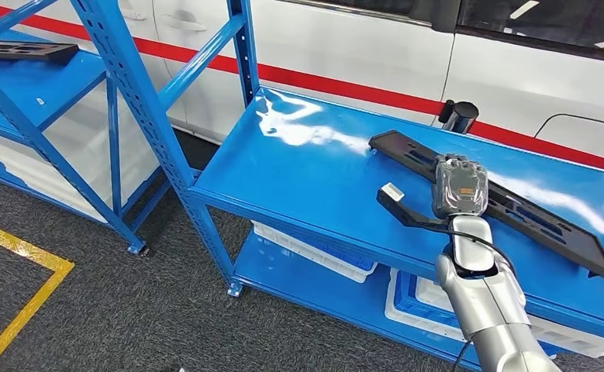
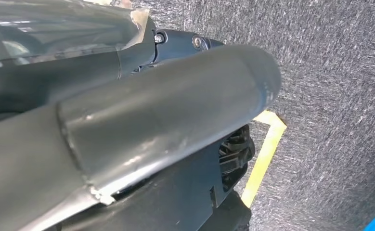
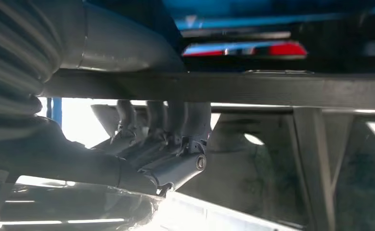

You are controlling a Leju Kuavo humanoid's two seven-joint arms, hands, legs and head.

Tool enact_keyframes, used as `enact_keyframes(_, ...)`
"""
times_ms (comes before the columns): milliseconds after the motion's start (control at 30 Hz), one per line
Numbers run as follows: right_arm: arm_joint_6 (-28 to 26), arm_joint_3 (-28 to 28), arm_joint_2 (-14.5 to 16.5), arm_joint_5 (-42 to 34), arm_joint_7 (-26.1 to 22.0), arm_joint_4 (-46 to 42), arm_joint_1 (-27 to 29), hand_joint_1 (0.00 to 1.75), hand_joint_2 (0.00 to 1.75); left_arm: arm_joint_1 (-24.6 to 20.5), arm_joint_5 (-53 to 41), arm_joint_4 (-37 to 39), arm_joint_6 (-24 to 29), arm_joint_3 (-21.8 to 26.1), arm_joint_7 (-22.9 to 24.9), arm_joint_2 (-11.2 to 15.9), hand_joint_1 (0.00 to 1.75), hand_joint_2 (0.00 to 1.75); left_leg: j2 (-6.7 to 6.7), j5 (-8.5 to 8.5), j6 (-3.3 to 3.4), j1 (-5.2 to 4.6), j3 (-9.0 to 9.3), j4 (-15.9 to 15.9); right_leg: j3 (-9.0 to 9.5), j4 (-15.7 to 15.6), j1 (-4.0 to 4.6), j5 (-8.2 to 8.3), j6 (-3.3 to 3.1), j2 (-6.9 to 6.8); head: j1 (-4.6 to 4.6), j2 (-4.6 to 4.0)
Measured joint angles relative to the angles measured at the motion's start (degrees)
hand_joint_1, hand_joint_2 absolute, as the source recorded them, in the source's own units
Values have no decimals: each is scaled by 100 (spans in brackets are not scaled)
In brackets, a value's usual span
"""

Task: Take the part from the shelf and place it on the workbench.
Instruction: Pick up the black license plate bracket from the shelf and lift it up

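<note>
Head view, part: the long black part [image 1: 508,205] is tilted up over the blue shelf [image 1: 306,178], running diagonally from mid-shelf toward the shelf's front right corner.
Right hand: the right hand [image 1: 460,186] sits over the part's middle, palm down, its silver arm reaching in from below.
Grip: in the right wrist view the fingers [image 3: 168,120] curl around a dark flat bar that looks to be the part's edge [image 3: 224,89], thumb on the other side; I judge the part is gripped, and its held edge looks lifted.
Left hand: the left hand [image 2: 142,125] hangs over grey carpet beside a yellow floor line; whether its fingers are apart or curled I cannot tell.
Step in hand: lifting the gripped part off the shelf.
Next move calls for: keeping the lift level and straight, since the part is long and held near its middle, so either end may dip or catch the shelf uprights.
After that: a turn toward the counter, which I cannot pick out here.
Surroundings: white crates [image 1: 314,252] sit on the lower shelf; a white vehicle with a red stripe [image 1: 345,46] stands behind.
</note>
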Motion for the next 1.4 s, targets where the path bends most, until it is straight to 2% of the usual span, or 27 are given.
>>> enact_keyframes(167,-27,-83,-26,0,-62,32,-16,175,175,-10,1,0,42,0,-1,2,0,0,1,-7,29,-8,0,1,6,-18,-4,8,22,0,-2,0)
enact_keyframes(300,-34,-85,-25,2,-110,102,-72,175,175,-10,18,0,62,2,-2,5,0,0,2,-6,35,-8,1,2,7,-19,-6,8,81,1,-3,0)
enact_keyframes(400,-60,-84,-12,2,-168,205,-150,175,175,-10,54,0,98,13,-3,7,0,0,2,-4,37,-3,3,1,7,-18,-5,7,84,1,-3,0)
enact_keyframes(533,-122,-80,19,2,-202,379,-275,175,175,-9,81,0,122,28,-5,8,0,175,2,-4,37,6,6,0,8,-17,0,6,84,1,-3,0)
enact_keyframes(867,-736,-53,92,2,-258,619,-398,175,175,0,118,0,255,130,20,8,0,175,2,-3,37,6,5,0,12,-14,5,6,84,1,-2,0)
enact_keyframes(1233,-808,-44,93,2,-275,586,-396,175,175,0,101,0,268,138,21,8,0,175,2,-3,37,5,4,0,12,-14,5,6,84,1,-2,0)
enact_keyframes(1400,-892,0,106,1,-348,114,-382,175,175,0,31,0,306,170,39,8,0,175,1,-3,37,4,3,0,10,-15,4,5,85,1,-3,0)
